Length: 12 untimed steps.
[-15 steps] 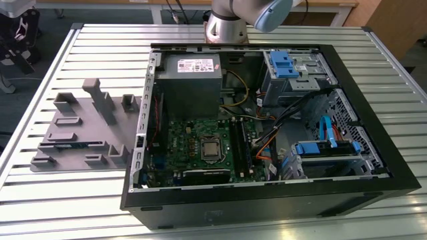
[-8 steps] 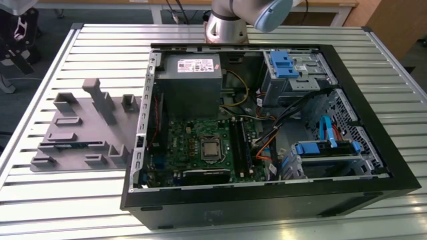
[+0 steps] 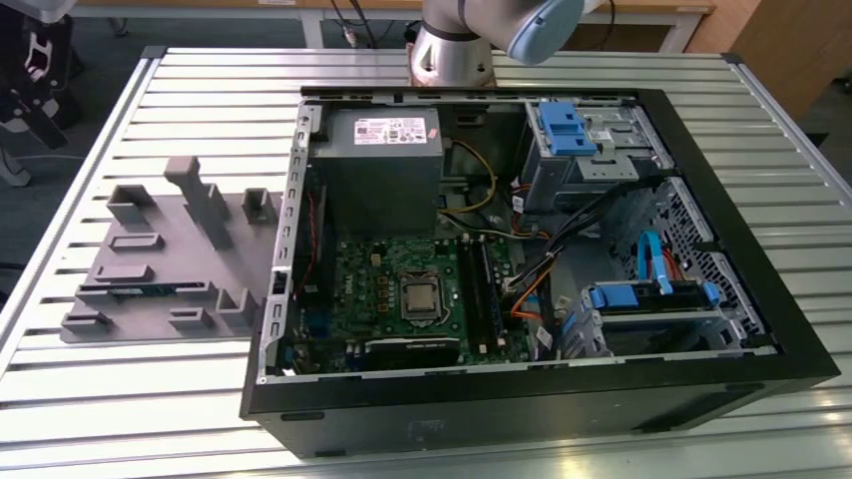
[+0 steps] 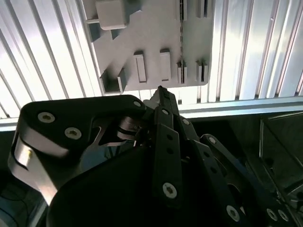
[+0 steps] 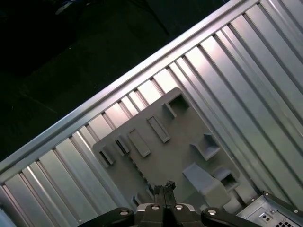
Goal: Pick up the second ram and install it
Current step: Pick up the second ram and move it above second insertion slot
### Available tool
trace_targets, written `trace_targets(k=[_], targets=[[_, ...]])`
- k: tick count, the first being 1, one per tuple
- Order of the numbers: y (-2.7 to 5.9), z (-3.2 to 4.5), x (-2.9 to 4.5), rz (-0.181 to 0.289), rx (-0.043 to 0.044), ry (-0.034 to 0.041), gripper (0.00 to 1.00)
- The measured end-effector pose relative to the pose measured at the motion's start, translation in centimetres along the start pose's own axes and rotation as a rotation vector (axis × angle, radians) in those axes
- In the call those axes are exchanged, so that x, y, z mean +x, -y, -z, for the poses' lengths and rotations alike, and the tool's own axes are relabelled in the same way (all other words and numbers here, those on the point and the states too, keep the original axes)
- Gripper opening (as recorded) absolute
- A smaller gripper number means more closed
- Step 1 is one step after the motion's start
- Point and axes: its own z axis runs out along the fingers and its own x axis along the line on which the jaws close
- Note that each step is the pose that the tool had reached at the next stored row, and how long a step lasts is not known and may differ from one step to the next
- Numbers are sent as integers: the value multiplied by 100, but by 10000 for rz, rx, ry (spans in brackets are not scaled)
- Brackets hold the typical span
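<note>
The second ram point(image 3: 140, 289) is a thin blue-green stick standing on edge in a long slot of the grey holder tray point(image 3: 147, 249), at the exterior view's left of the open computer case. In the second wrist view it appears as a thin dark edge point(image 4: 182, 28) in the tray point(image 4: 156, 33). My gripper point(image 4: 161, 90) hangs well above the tray's edge, shut, with nothing between its fingers. Its tips point(image 5: 164, 187) also point down at the tray point(image 5: 165, 142) in the first wrist view. The green motherboard point(image 3: 399, 289) lies inside the case with long black slots point(image 3: 477, 289).
The black case point(image 3: 533, 389) lies open on a slatted metal table point(image 3: 200, 100). Inside it are a grey power supply point(image 3: 379, 160), blue drive brackets point(image 3: 573, 125) and loose cables point(image 3: 560, 249). The arm's base point(image 3: 450, 55) stands behind the case. The tray carries several upright posts point(image 3: 200, 195).
</note>
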Motion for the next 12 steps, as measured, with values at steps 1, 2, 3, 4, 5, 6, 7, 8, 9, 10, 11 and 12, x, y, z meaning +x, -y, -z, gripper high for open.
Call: trace_targets(k=[1, 2, 3, 4, 5, 6, 7, 8, 9, 10, 11, 12], targets=[[0, -1, 0, 161, -4, -7, 11], [0, -3, 0, 322, -7, -14, 11], [0, -3, 0, 473, -11, -22, 11], [0, -4, 1, 596, -14, -28, 11], [0, -5, 0, 724, -17, -33, 11], [0, -6, 0, 860, -20, -40, 11], [0, -6, 1, 976, -23, -47, 11], [0, -6, 1, 1082, -25, -53, 11], [0, -8, 1, 1212, -26, -59, 11], [0, -9, 1, 1347, -28, -67, 11], [0, -10, 2, 1489, -29, -75, 11], [1, -10, 2, 1634, -32, -84, 11]])
